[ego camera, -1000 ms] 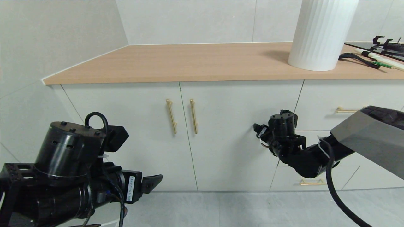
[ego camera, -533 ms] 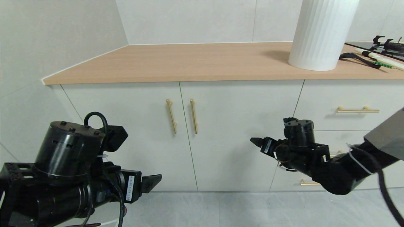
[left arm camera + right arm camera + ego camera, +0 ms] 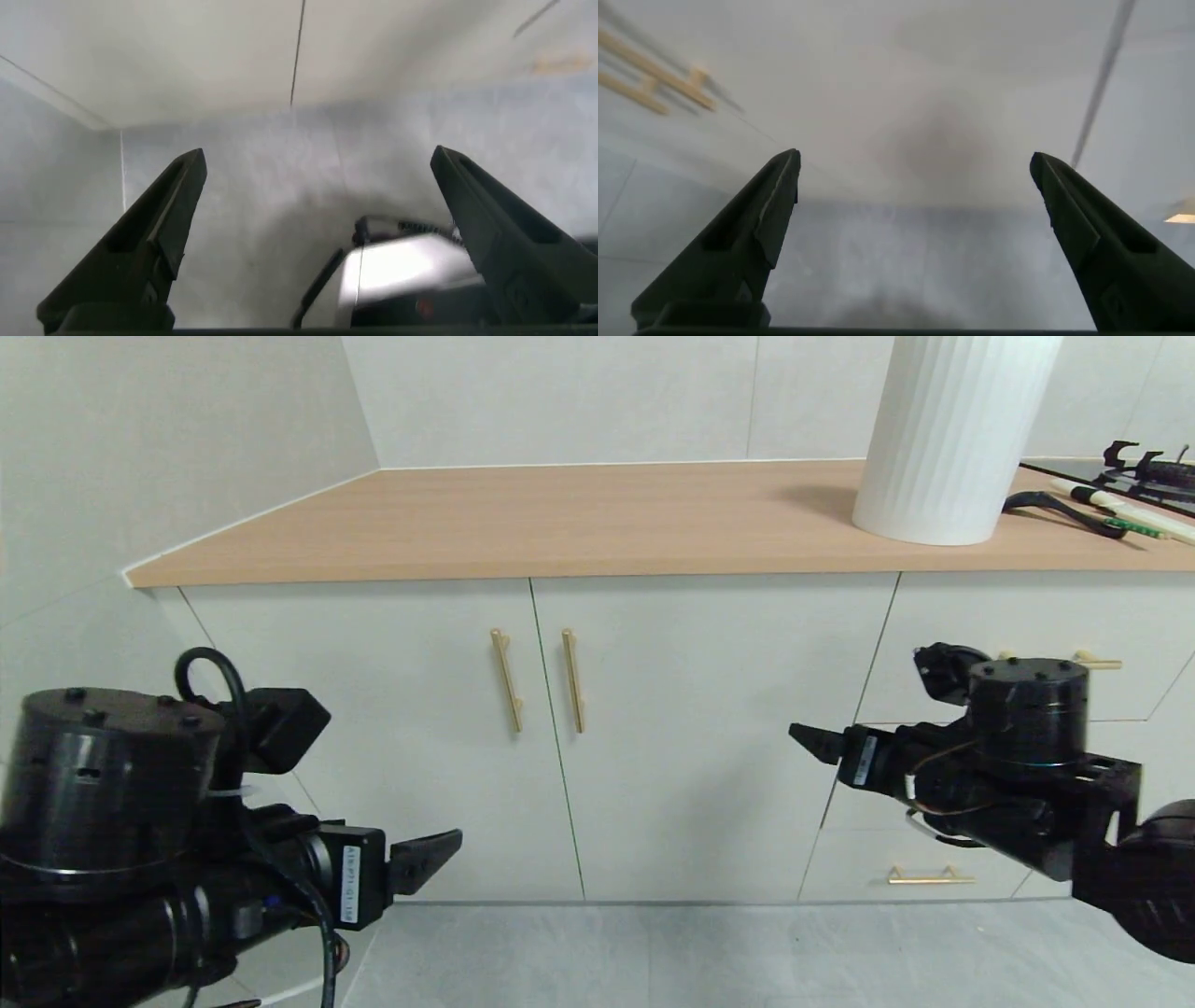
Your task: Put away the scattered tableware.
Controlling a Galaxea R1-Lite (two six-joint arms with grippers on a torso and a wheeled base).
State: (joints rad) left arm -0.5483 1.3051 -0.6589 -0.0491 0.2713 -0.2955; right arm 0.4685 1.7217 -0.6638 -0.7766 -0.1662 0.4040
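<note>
Scattered tableware lies at the far right end of the wooden countertop [image 3: 523, 523]: a black curved utensil [image 3: 1064, 511] and long white and green-tipped pieces [image 3: 1125, 515]. Both arms hang below counter height, in front of the cabinet. My left gripper [image 3: 434, 849] is low on the left, open with nothing in it; its fingers [image 3: 140, 247] stand wide apart over the floor. My right gripper [image 3: 810, 743] is at the right, level with the drawers and pointing left. It is open too, and its fingers [image 3: 738, 247] frame the pale cabinet front.
A tall white ribbed vase [image 3: 952, 439] stands on the counter beside the tableware. Two cabinet doors carry vertical gold handles [image 3: 509, 679] [image 3: 572, 679]. To their right are drawers with gold handles [image 3: 924, 875]. A wall closes the left side, and grey floor lies below.
My right arm has drawn back from the cabinet front, moving right and closer to the camera. My left arm has shifted slightly up. Both grippers stay open.
</note>
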